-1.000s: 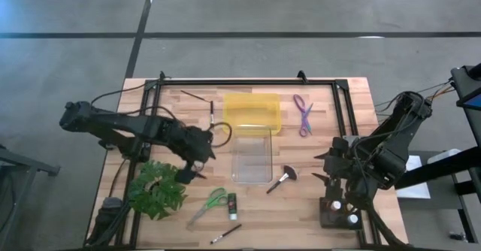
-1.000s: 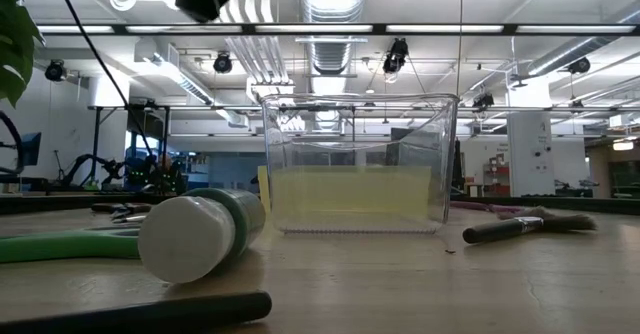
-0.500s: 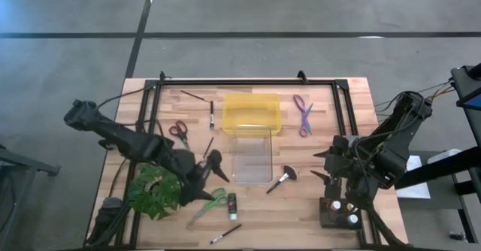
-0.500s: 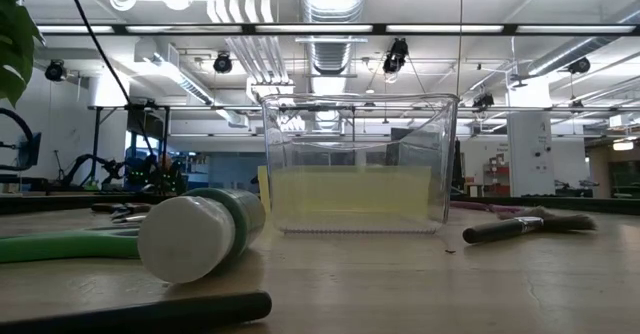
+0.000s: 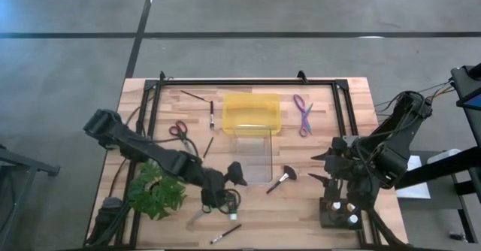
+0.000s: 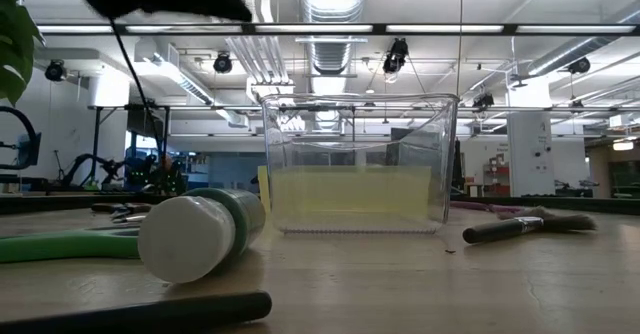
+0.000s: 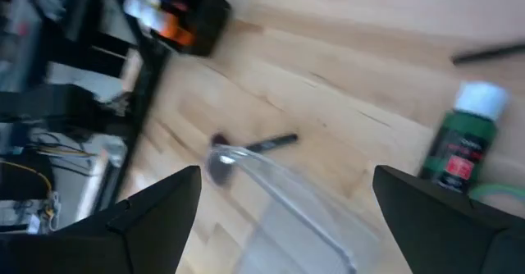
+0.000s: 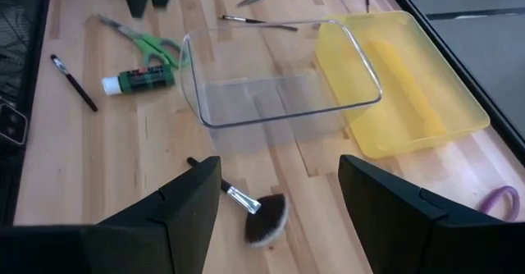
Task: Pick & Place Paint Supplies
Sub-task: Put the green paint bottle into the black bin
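Overhead, the left gripper [image 5: 222, 192] hangs with its fingers spread wide and nothing between them, above the green paint bottle [image 5: 232, 201] and the green-handled scissors [image 5: 203, 207] near the table's front edge, just beside the leafy plant [image 5: 156, 192]. Its own wrist view looks down between the two parted fingers [image 7: 139, 225] at that green bottle [image 7: 461, 139] with its white cap, a corner of the clear bin [image 7: 279, 194], and the broad-headed brush [image 7: 246, 149] beyond it. The right gripper [image 5: 323, 167] waits at the table's right side, jaws apart and empty, above a black holder [image 5: 336, 212] with little paint bottles in it. From its wrist, the clear bin [image 8: 275, 85] and the yellow bin [image 8: 410, 81] sit touching end to end, both empty, with the broad brush [image 8: 246, 204] lying just in front of the clear one, the green scissors [image 8: 148, 43], green bottle [image 8: 139, 80] and a thin dark brush [image 8: 74, 83] farther off. The high view shows the purple scissors [image 5: 303, 114] beside the yellow bin [image 5: 252, 112], the red-handled scissors [image 5: 178, 131] on the other side, and two thin brushes [image 5: 203, 104] near the table's [image 5: 301, 221] back. The low view, level with the wood, sees the bottle's white cap [image 6: 185, 236] large in front and the clear bin [image 6: 360, 164] behind it.
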Controlling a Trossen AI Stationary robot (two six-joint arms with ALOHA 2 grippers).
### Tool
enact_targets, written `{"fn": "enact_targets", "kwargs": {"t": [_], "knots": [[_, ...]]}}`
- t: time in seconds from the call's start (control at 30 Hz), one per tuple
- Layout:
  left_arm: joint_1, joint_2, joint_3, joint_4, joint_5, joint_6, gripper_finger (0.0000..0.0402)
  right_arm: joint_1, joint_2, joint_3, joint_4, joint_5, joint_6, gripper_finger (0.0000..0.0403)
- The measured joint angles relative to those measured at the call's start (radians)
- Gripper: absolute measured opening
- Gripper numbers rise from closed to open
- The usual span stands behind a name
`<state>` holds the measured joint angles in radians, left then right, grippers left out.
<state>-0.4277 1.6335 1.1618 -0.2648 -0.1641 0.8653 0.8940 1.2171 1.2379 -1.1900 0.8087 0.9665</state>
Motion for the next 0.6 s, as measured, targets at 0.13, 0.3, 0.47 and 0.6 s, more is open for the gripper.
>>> {"fn": "enact_targets", "kwargs": {"t": [0.13, 0.3, 0.47, 0.6], "knots": [[-0.001, 0.060, -0.001, -0.011, -0.004, 0.001, 0.0367, 0.000, 0.000, 0.016, -0.001, 0.003, -0.003, 0.0246], [-0.017, 0.114, -0.002, -0.026, -0.032, -0.004, 0.0367, 0.000, 0.000, 0.034, 0.001, 0.005, -0.005, 0.0246], [-0.040, 0.144, -0.002, -0.072, -0.059, -0.005, 0.0367, 0.000, 0.000, 0.043, 0.002, 0.006, -0.005, 0.0246], [-0.055, 0.144, -0.003, -0.084, -0.087, -0.008, 0.0367, 0.000, 0.000, 0.045, 0.004, 0.006, -0.006, 0.0246]]}}
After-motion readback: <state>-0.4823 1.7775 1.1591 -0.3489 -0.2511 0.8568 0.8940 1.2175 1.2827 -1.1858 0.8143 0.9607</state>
